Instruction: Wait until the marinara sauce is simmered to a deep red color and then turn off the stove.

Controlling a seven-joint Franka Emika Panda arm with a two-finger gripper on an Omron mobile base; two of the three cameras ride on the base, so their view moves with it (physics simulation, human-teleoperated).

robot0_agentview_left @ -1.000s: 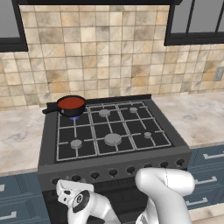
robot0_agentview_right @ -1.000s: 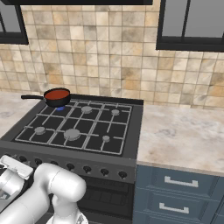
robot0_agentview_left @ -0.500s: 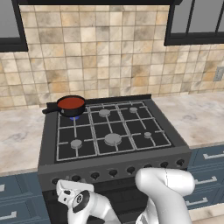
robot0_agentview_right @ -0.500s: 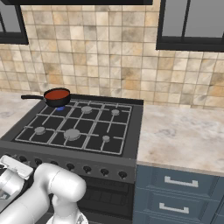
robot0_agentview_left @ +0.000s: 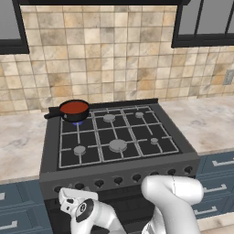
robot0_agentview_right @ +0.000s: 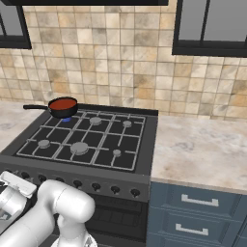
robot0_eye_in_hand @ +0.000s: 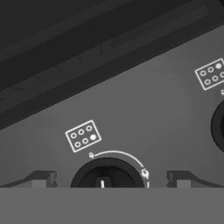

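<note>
Sauce [robot0_agentview_left: 73,107] is sitting in a small black saucepan [robot0_agentview_left: 74,115] on the rear left burner of the stove [robot0_agentview_left: 119,164], colour a deep red; a blue flame [robot0_agentview_left: 76,122] is showing under the pan, and its long handle is pointing left over the stove's left edge toward the worktop [robot0_agentview_left: 18,141]. In the right base view the sauce [robot0_agentview_right: 63,103] is likewise lying at the rear left corner of the stove [robot0_agentview_right: 140,166], with the worktop [robot0_agentview_right: 202,149] running off to the right. The other burners are standing bare. The arm is reaching low in front of the stove's front panel, below the row of knobs. In the hand view the fingers [robot0_eye_in_hand: 109,180] are standing wide open and holding nothing, one tip [robot0_eye_in_hand: 40,179] to each side of a round black knob [robot0_eye_in_hand: 107,174], not touching it as far as can be seen. The knob's white pointer mark is facing straight up in that view, with a white arc scale curving over its top and right. A small burner diagram [robot0_eye_in_hand: 82,135] is sitting just above the knob, and part of a second knob [robot0_eye_in_hand: 217,127] is lying at the right edge.
</note>
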